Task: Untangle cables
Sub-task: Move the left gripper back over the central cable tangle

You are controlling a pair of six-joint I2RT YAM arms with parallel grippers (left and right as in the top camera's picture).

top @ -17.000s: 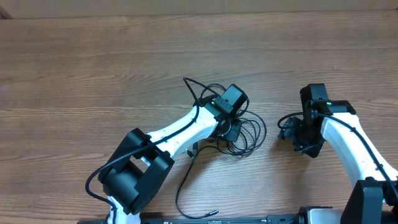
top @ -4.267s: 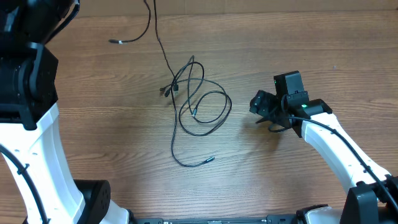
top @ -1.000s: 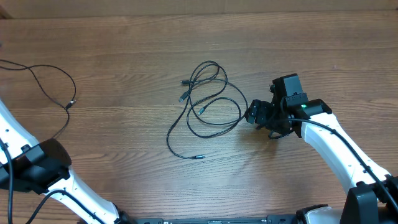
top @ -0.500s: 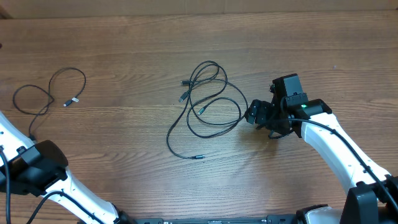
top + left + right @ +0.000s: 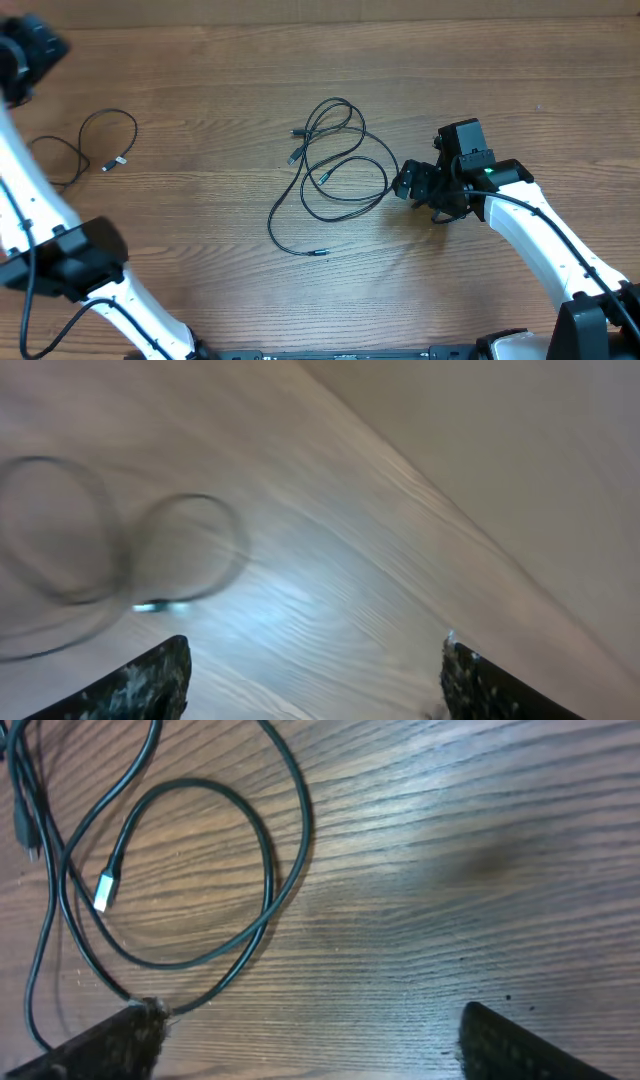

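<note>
Wooden table: brown, with the grain running 9 to 3 o'clock in the overhead view. A pale beige strip borders its far edge at 12 o'clock. A dark rail lies along the frame edge at 6 o'clock. Left wrist view: tabletop blurred, glare patch near centre, plain grey surface toward 2 o'clock.

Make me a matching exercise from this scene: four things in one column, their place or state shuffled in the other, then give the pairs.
Things
1. lone cable
2. tangled cables
3. left gripper
4. right gripper

Place or state
A. open, low beside the tangle's right edge
B. middle of the table, loops crossing each other
C. open, over the table's left end
D. left end of the table, lying by itself

Pairs: 1-D, 2-B, 3-C, 4-A
</note>
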